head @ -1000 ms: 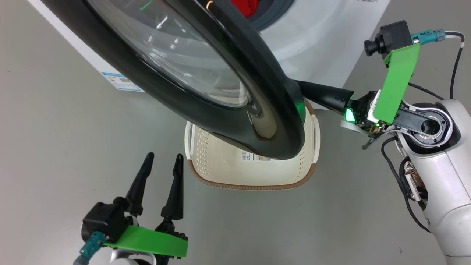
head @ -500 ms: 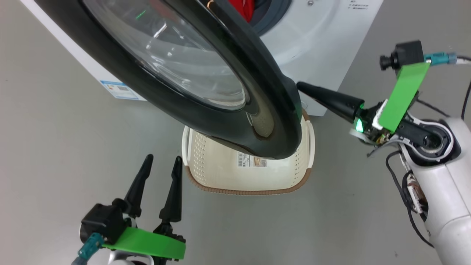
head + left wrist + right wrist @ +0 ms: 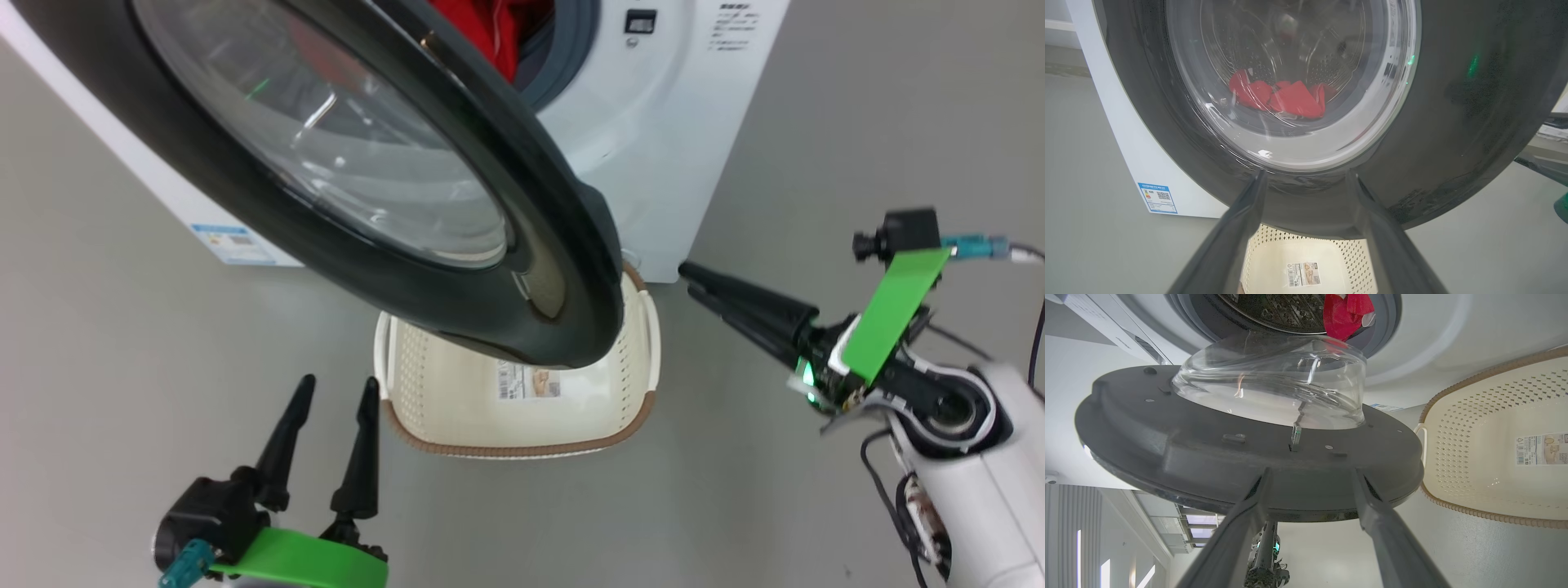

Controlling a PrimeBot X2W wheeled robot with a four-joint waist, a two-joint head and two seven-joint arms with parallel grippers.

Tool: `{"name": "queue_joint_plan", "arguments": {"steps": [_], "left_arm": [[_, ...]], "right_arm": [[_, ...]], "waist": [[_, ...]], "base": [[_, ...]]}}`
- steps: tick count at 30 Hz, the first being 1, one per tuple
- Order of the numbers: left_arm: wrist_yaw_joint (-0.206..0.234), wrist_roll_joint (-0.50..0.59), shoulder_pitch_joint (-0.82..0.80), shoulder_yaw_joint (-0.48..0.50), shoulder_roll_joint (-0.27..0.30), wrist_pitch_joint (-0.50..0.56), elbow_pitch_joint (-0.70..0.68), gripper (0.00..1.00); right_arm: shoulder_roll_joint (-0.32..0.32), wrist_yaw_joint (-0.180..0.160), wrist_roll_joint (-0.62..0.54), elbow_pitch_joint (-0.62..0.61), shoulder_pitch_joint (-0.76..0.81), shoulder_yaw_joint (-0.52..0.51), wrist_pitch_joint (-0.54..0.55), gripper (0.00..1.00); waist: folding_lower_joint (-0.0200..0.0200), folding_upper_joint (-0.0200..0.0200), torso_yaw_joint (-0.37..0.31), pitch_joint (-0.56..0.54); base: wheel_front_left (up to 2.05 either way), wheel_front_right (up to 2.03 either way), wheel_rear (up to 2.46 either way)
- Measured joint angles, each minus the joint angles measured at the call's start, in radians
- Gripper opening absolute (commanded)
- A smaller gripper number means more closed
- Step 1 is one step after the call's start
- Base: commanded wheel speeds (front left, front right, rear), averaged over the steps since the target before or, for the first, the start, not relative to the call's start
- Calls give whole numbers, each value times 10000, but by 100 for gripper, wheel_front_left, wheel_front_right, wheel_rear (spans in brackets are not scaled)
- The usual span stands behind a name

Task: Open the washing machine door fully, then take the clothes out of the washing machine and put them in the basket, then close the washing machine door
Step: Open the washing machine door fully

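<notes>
Door: washing machine door (image 3: 563,245) pictured partly open, its free edge just left of the right gripper (image 3: 690,278), apparently untouched.
Spread: both grippers held wide and empty; left gripper (image 3: 339,381) farther off.

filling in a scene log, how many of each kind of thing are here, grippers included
grippers: 2, left gripper and right gripper
basket: 1
washing machine: 1
washing machine door: 1
heap of red clothes: 1
total: 6

Right hand (image 3: 1310,473), fingers spread, faces the near edge of the washing machine door (image 3: 1208,457) (grey inner side, glass bowl (image 3: 1274,388) bulging away). Farther off, red clothes (image 3: 1345,312) in the drum (image 3: 1274,310) mouth; basket (image 3: 1453,457) beside the door.
</notes>
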Motion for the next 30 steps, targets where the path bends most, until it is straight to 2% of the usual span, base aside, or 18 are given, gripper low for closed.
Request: {"name": "queue_joint_plan", "arguments": {"steps": [13,21,30], "left_arm": [[-176,198,493,616,6,0,180,100],[-251,230,616,790,6,0,261,100],[-267,230,805,1032,6,0,370,100]], "right_arm": [[-27,0,-629,59,1654,-73,-1290,100],[-226,0,-1043,84,2159,-21,-2257,100],[-903,0,-2105,150,2935,972,-4075,100]], "waist": [[0,0,-607,-631],[0,0,-885,-763],[0,0,-1101,-936]], "base": [[0,0,0],[0,0,0],[0,0,0]]}}
